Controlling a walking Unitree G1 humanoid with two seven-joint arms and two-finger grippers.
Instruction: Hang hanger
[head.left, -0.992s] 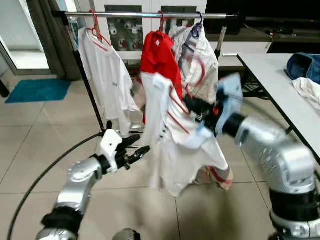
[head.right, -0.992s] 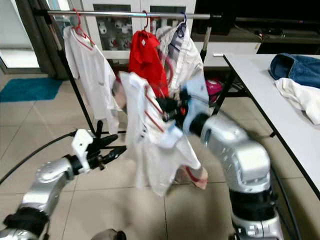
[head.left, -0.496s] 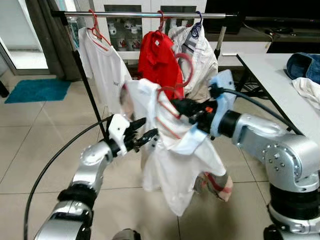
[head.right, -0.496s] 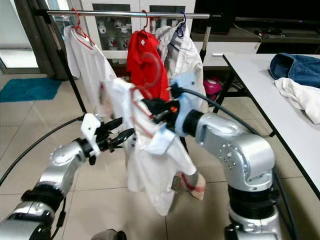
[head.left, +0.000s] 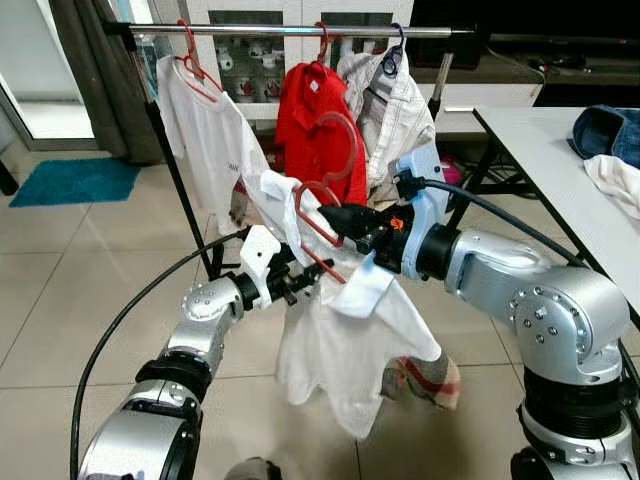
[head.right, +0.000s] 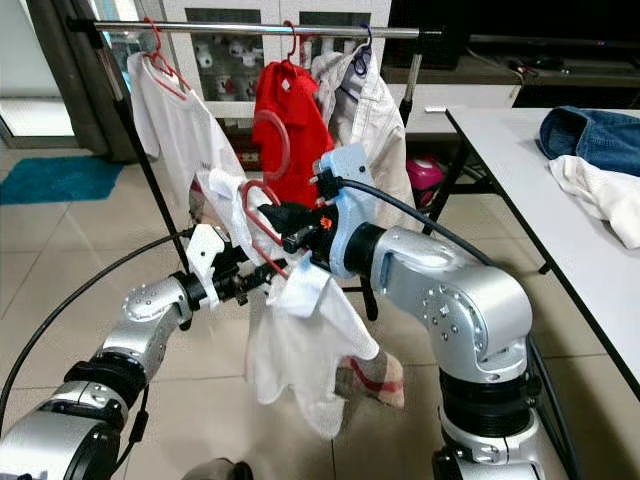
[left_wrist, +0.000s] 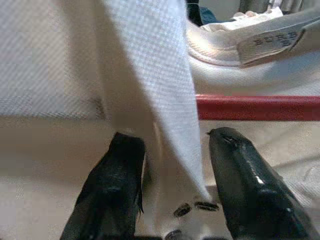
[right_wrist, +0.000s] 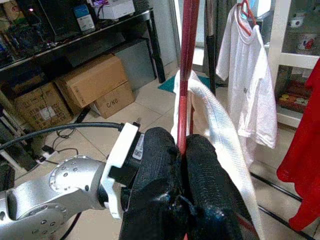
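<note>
The right gripper (head.right: 288, 225) pinches the red hanger (head.right: 262, 222) tight, low and near the robot under the far rail (head.right: 250, 29), while the left gripper (left_wrist: 167, 200), fingers apart, has the white shirt (head.right: 300, 340) between them, so the robot should lift the hook slowly over the rail.

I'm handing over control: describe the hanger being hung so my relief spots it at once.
Start at the clothes rail with its hung shirts; in front of it both arms meet. The red hanger is pinched in the right gripper, wearing a white shirt. Unlike its neighbours, its hook is off the rail.
</note>
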